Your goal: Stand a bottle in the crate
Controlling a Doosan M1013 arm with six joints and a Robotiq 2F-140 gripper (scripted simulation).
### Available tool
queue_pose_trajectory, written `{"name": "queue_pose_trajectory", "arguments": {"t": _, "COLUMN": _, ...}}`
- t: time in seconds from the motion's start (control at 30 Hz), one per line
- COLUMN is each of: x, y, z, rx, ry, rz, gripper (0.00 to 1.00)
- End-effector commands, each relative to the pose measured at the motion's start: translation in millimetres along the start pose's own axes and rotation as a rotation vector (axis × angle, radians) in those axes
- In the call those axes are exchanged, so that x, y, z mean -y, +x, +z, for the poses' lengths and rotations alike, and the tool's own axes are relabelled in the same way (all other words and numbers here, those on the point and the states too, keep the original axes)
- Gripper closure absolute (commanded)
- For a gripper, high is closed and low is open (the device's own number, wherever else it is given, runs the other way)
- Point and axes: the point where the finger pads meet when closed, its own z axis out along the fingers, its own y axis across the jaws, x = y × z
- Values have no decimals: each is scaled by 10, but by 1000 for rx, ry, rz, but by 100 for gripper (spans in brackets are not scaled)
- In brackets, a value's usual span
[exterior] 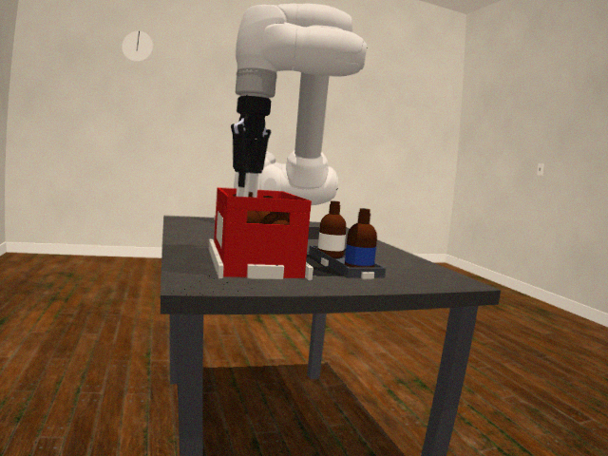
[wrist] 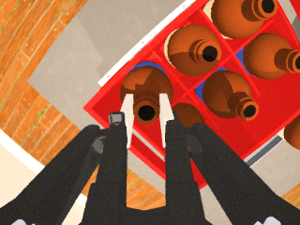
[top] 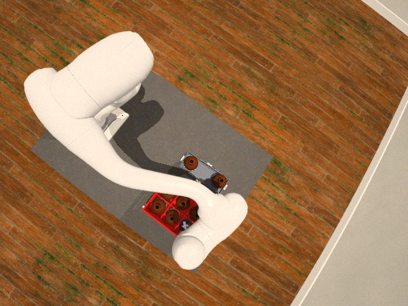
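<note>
A red crate (exterior: 262, 236) stands on the grey table; it also shows in the top view (top: 171, 210) and the wrist view (wrist: 219, 69). My gripper (wrist: 146, 105) is shut on the neck of a brown bottle (wrist: 145, 97) that is lowered into the crate's corner cell. In the side view the fingers (exterior: 247, 188) reach down to the crate's rim. Several other brown bottles (wrist: 194, 51) stand in the crate's other cells. On the grey tray (exterior: 346, 265) two bottles stand upright: one with a white label (exterior: 332, 236) and one with a blue label (exterior: 360, 237).
The tray (top: 203, 171) sits right next to the crate on the table. The arm's white links (top: 210, 210) hang over part of the crate in the top view. The table edge lies close in front of the crate.
</note>
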Motion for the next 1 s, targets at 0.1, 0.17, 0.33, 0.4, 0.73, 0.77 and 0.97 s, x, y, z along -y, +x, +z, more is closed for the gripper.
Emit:
{"name": "queue_pose_trajectory", "arguments": {"t": 0.1, "x": 0, "y": 0, "z": 1, "rx": 0, "ry": 0, "rz": 0, "gripper": 100}}
{"name": "queue_pose_trajectory", "arguments": {"t": 0.17, "x": 0, "y": 0, "z": 3, "rx": 0, "ry": 0, "rz": 0, "gripper": 100}}
{"name": "queue_pose_trajectory", "arguments": {"t": 0.33, "x": 0, "y": 0, "z": 13, "rx": 0, "ry": 0, "rz": 0, "gripper": 100}}
{"name": "queue_pose_trajectory", "arguments": {"t": 0.4, "x": 0, "y": 0, "z": 18, "rx": 0, "ry": 0, "rz": 0, "gripper": 100}}
{"name": "queue_pose_trajectory", "arguments": {"t": 0.73, "x": 0, "y": 0, "z": 46, "rx": 0, "ry": 0, "rz": 0, "gripper": 100}}
{"name": "queue_pose_trajectory", "arguments": {"t": 0.77, "x": 0, "y": 0, "z": 50, "rx": 0, "ry": 0, "rz": 0, "gripper": 100}}
{"name": "queue_pose_trajectory", "arguments": {"t": 0.97, "x": 0, "y": 0, "z": 78, "rx": 0, "ry": 0, "rz": 0, "gripper": 100}}
